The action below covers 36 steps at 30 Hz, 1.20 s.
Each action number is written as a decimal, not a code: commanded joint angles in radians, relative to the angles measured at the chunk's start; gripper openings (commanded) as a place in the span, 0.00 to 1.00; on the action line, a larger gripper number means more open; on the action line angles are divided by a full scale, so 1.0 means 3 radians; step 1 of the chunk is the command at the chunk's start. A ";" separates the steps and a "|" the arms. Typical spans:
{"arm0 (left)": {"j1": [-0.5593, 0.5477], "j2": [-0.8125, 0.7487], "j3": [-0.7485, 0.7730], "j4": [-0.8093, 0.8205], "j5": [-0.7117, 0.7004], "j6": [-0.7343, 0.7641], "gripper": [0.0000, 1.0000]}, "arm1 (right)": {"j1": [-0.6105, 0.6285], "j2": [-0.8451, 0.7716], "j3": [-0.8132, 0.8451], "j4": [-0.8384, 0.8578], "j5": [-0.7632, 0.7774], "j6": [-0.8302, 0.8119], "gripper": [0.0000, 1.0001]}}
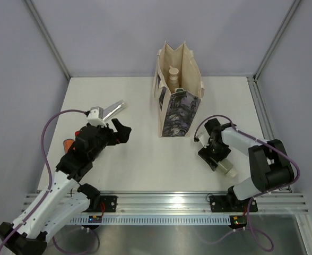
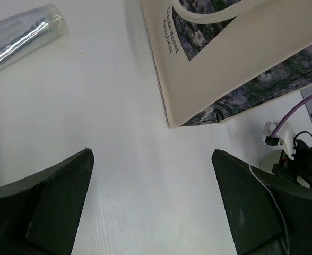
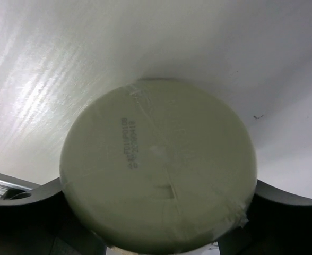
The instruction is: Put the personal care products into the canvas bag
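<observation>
The cream canvas bag [image 1: 178,101] stands upright at the table's middle back, with a beige pump bottle [image 1: 173,75] inside it. A silver tube [image 1: 111,110] lies left of the bag and also shows in the left wrist view [image 2: 23,33]. My left gripper [image 1: 121,130] is open and empty just below the tube, and its fingers [image 2: 52,199] frame bare table facing the bag [image 2: 241,58]. My right gripper [image 1: 216,155] is shut on a pale-green cylinder [image 1: 226,168] low over the table, right of the bag. The cylinder's round base [image 3: 158,164] fills the right wrist view. An orange bottle [image 1: 67,143] peeks out beside my left arm.
The white table [image 1: 145,159] is walled on three sides by grey panels. A metal rail [image 1: 166,202] runs along the near edge. The right arm's cable and wrist [image 2: 296,151] show at the right of the left wrist view.
</observation>
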 commanded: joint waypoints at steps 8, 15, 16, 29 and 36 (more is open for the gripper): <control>0.0007 0.0027 -0.0051 0.0193 -0.0145 -0.0257 0.99 | -0.0027 -0.0869 0.0649 -0.0418 -0.1180 -0.0218 0.00; 0.0012 0.0047 0.0000 0.0106 -0.0145 -0.0257 0.99 | -0.0027 -0.1233 0.1339 -0.0597 -0.1917 -0.0290 0.00; 0.0012 0.0047 0.0000 0.0101 -0.0150 -0.0262 0.99 | -0.0027 -0.1238 0.1457 -0.0612 -0.1969 -0.0274 0.00; 0.0012 0.0067 0.0051 -0.0012 -0.0165 -0.0303 0.99 | -0.0022 0.0341 0.4731 -0.0378 -0.2093 0.1172 0.00; 0.0012 0.0052 0.0067 -0.0099 -0.0165 -0.0308 0.99 | 0.0050 0.1344 0.5932 0.0072 -0.1428 0.2046 0.00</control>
